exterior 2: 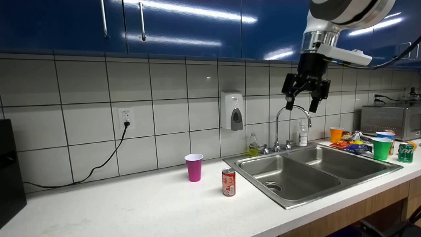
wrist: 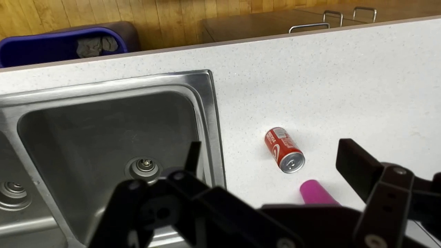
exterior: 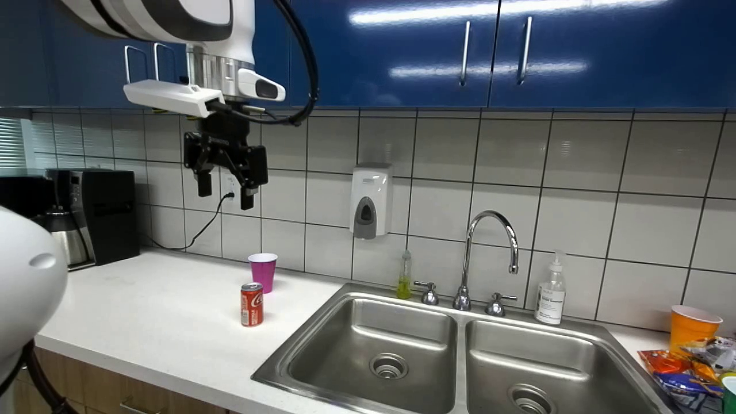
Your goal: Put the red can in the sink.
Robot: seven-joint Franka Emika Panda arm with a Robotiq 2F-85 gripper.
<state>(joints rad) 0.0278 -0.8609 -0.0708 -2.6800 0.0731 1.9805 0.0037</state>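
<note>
The red can (exterior 2: 229, 182) stands top-up, long axis vertical.

The arm (exterior: 244, 40) hangs 2 fingers (exterior: 247, 199) downward, spread apart.

Counter (exterior: 155, 305) bright | glare streaks on blue cabinets (exterior: 402, 46) | wrist view: claw (wrist: 270, 155) dark, partly blurred
</note>
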